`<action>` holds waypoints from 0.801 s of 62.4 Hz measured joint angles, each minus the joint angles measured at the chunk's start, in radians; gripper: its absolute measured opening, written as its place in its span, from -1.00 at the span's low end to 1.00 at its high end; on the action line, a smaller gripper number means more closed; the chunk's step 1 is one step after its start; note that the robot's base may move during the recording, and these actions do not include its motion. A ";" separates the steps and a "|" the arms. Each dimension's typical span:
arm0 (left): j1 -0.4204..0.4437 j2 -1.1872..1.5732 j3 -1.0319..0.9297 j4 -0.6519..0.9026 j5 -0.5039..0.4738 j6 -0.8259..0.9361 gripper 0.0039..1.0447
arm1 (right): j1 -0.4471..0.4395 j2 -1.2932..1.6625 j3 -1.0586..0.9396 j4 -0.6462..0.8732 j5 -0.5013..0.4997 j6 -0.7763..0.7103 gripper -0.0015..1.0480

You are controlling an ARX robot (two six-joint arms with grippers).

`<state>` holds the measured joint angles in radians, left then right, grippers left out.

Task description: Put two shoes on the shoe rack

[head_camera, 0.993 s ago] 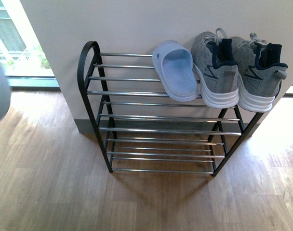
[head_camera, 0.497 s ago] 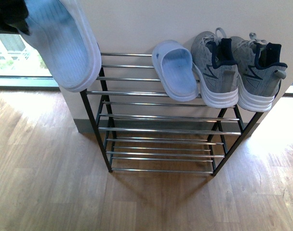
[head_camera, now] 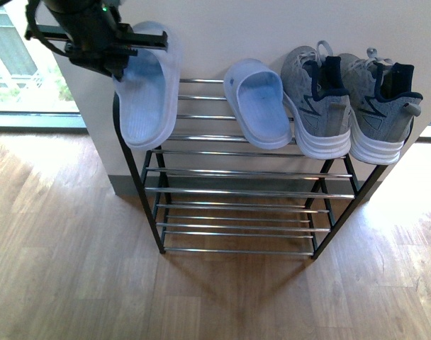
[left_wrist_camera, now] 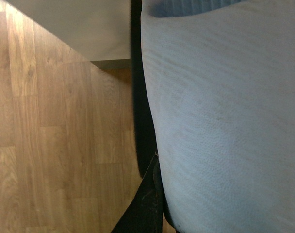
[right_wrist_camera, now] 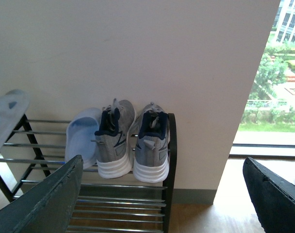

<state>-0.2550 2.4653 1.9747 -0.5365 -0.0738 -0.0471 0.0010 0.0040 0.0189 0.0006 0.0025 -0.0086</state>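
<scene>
In the front view my left gripper [head_camera: 127, 53] is shut on a pale blue slide [head_camera: 149, 95], holding it upper-side to the camera over the left end of the shoe rack's [head_camera: 237, 193] top tier. In the left wrist view that slide [left_wrist_camera: 225, 121] fills most of the picture. A second pale blue slide [head_camera: 258, 103] lies on the top tier, with two grey sneakers [head_camera: 322, 99] [head_camera: 382, 106] to its right. My right gripper [right_wrist_camera: 162, 204] is open and holds nothing, back from the rack's right end [right_wrist_camera: 171, 160]; both sneakers [right_wrist_camera: 113, 141] [right_wrist_camera: 152, 143] show ahead of it.
The rack stands against a cream wall [head_camera: 272, 28] on a wooden floor [head_camera: 74, 269]. Its lower tiers [head_camera: 237, 230] carry nothing. Windows flank the wall at the left [head_camera: 17, 64] and at the right [right_wrist_camera: 278, 73].
The left arm has carried the slide in from the upper left, rightwards and away from the camera, to the rack's left end. The shoes on the rack have not moved.
</scene>
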 joint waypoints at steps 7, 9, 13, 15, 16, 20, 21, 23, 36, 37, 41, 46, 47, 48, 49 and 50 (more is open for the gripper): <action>-0.023 0.142 0.216 -0.090 -0.005 0.057 -0.97 | 0.000 0.000 0.000 0.000 0.000 0.000 0.82; -0.027 0.181 0.282 -0.120 -0.004 0.062 -0.97 | 0.000 0.000 0.000 0.000 0.000 0.000 0.82; -0.033 0.255 0.412 -0.174 0.000 0.062 -0.97 | 0.000 0.000 0.000 0.000 0.000 0.000 0.82; -0.034 0.276 0.450 -0.191 -0.003 0.061 -0.97 | 0.000 0.000 0.000 0.000 0.000 0.000 0.82; -0.036 0.299 0.492 -0.210 -0.003 0.060 -0.97 | 0.000 0.000 0.000 0.000 0.000 0.000 0.82; -0.039 0.352 0.586 -0.256 -0.005 0.055 -0.97 | 0.000 0.000 0.000 0.000 0.000 0.000 0.82; -0.040 0.378 0.632 -0.281 -0.006 0.051 -0.97 | 0.000 0.000 0.000 0.000 0.000 0.000 0.82; -0.042 0.416 0.699 -0.315 -0.009 0.046 -0.97 | 0.000 0.000 0.000 0.000 0.000 0.000 0.82; -0.048 0.514 0.837 -0.362 0.000 0.020 -0.97 | 0.000 0.000 0.000 0.000 0.000 0.001 0.82; -0.050 0.518 0.848 -0.362 -0.001 0.014 -0.94 | 0.000 0.000 0.000 0.000 0.000 0.001 0.82; -0.052 0.526 0.863 -0.354 0.001 0.002 -0.77 | 0.000 0.000 0.000 0.000 0.000 0.001 0.82; -0.056 0.530 0.887 -0.349 0.016 -0.023 -0.56 | 0.000 0.000 0.000 0.000 0.000 0.001 0.82; -0.058 0.530 0.893 -0.346 0.016 -0.031 -0.48 | 0.000 0.000 0.000 0.000 0.000 0.001 0.82; -0.058 0.530 0.893 -0.346 0.016 -0.031 -0.48 | 0.000 0.000 0.000 0.000 0.000 0.001 0.82; -0.060 0.530 0.899 -0.345 0.018 -0.037 -0.41 | 0.000 0.000 0.000 0.000 0.000 0.001 0.82; -0.061 0.530 0.906 -0.345 0.024 -0.047 -0.26 | 0.000 0.000 0.000 0.000 0.000 0.001 0.82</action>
<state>-0.3164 2.9952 2.8807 -0.8818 -0.0502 -0.0944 0.0010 0.0040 0.0189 0.0006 0.0025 -0.0078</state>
